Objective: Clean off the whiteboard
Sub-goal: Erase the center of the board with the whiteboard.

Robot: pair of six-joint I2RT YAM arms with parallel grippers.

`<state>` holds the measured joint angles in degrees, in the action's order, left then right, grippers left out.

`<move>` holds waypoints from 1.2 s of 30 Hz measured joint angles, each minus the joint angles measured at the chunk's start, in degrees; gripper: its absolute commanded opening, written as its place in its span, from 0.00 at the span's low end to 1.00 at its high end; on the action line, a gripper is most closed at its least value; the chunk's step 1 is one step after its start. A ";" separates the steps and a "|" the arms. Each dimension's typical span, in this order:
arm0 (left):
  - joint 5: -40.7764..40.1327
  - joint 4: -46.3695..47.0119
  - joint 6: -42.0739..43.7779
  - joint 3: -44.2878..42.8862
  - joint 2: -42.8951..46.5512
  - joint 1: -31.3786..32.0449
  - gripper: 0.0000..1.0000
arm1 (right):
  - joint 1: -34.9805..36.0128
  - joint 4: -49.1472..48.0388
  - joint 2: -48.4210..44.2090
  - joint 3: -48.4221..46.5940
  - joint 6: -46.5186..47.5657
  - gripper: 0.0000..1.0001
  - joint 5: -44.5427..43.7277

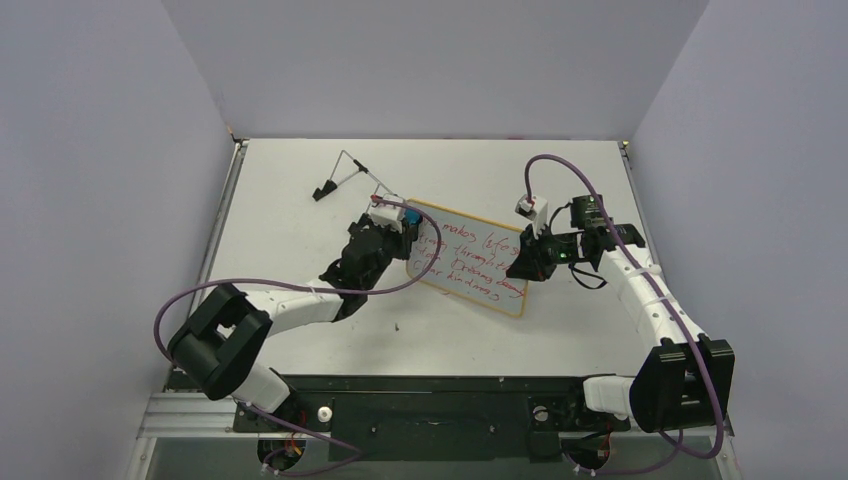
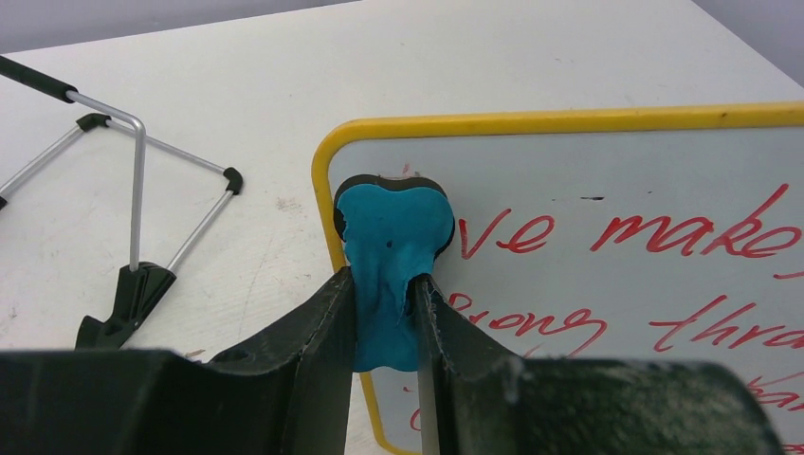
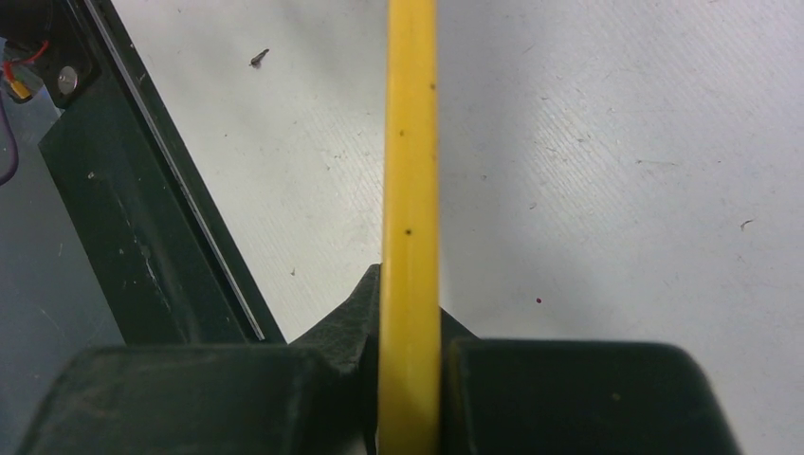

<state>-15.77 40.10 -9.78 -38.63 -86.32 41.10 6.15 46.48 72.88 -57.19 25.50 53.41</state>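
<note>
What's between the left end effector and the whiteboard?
A blue eraser, gripped by the left end effector, against the whiteboard corner; left wrist view.

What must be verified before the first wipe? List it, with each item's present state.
1. Eraser grip: left gripper pinches the blue eraser: ok.
2. Board steadied: right gripper is clamped on the yellow rim of the whiteboard: ok.
3. Eraser pressed on the surface: it sits over the board's corner; contact: cannot tell.
4. Board clean: red writing covers it: not ok.
5. Wiping path: wire stand lies on the table off the board: ok.
</note>
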 measured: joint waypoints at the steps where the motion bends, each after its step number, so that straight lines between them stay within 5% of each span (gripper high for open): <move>1: 0.15 -0.11 -0.02 0.00 0.17 -0.17 0.00 | 0.02 -0.02 0.00 0.00 0.11 0.00 0.00; 36: 6.69 -14.23 -6.25 -8.46 0.96 -4.35 0.00 | 0.33 -0.79 0.00 0.00 -0.46 0.00 -0.59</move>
<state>-9.08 25.87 -16.03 -47.09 -85.36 36.75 6.48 45.69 72.88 -57.19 25.04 52.82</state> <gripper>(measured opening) 0.224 0.019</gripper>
